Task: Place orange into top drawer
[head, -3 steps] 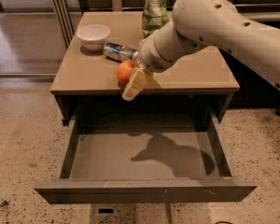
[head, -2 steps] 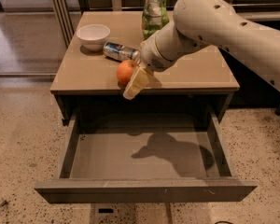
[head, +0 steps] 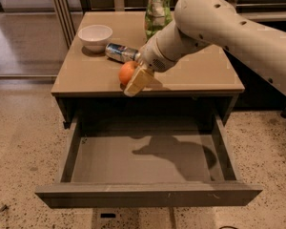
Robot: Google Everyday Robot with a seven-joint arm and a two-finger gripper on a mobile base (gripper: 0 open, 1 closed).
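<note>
The gripper (head: 136, 80) sits just left of the frame's centre, over the front edge of the cabinet top (head: 195, 75), at the end of a thick cream arm (head: 219, 27) that reaches in from the upper right. The orange (head: 127, 72) is right against the gripper's left side, touching its tan tip, at the front edge of the cabinet top. Whether the gripper is clamped on the orange or only pressed beside it cannot be told, but the fruit rests on the surface.

Below, the top drawer (head: 148, 194) stands pulled far out across the lower half of the frame, its grey inside bare except for the arm's dark shadow. The orange is outside it, above its back edge.

Behind the orange a can (head: 120, 52) lies on its side. A white bowl (head: 95, 35) stands upright in the upper left, near the can, and a green container (head: 157, 8) stands at top centre
</note>
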